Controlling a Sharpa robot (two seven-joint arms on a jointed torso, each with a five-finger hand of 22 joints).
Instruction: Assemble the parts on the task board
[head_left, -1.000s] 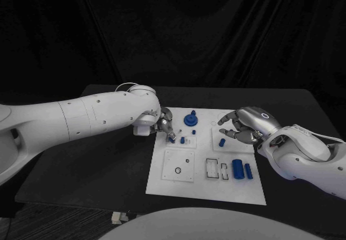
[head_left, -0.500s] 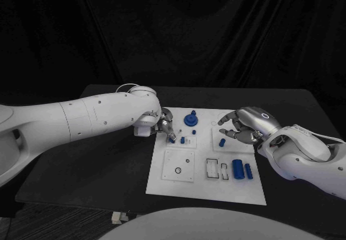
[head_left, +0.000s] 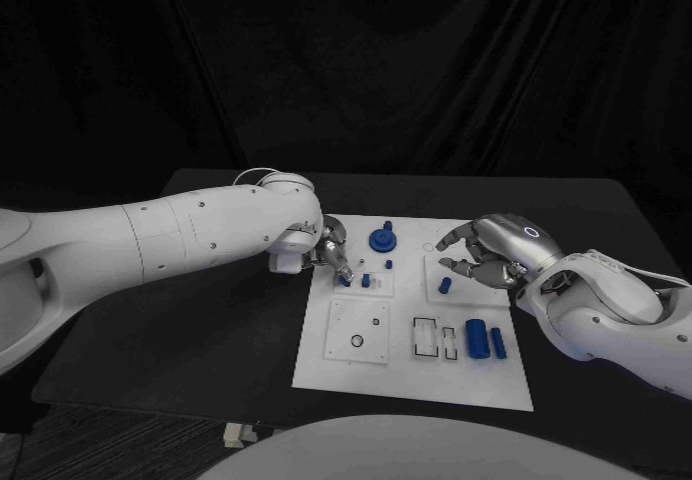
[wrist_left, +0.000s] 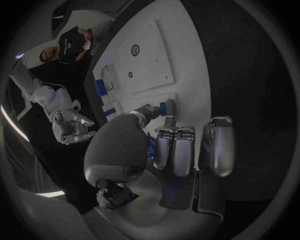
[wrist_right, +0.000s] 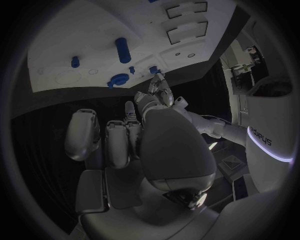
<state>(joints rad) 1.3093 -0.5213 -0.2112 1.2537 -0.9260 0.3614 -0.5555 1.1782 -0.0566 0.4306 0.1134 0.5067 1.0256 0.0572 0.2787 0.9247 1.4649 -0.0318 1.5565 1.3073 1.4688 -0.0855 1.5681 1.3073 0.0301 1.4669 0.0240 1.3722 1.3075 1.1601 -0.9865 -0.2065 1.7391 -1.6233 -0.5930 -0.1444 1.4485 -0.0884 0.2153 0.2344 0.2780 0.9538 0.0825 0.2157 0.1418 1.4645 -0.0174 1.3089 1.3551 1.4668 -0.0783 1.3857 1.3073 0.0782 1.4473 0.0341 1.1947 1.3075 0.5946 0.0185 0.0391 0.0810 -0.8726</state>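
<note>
Nothing's moved since earlier frames. Left silver hand (head_left: 329, 254) pinches small blue peg (head_left: 343, 281), seating it at white task board's (head_left: 411, 375) back-left part; right silver hand (head_left: 488, 255) hovers, fingers curled, empty. Next: press peg straight down.

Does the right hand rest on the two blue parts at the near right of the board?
No, the right hand is farther back; both blue parts lie untouched.

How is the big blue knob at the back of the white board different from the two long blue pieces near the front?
The blue knob stands upright on the task board; the two long blue pieces lie flat. The knob looks round and wide with a stem on top; the long pieces are slim bars. The knob sits between the left hand and right hand; the long pieces lie nearer the robot. All are blue.
</note>
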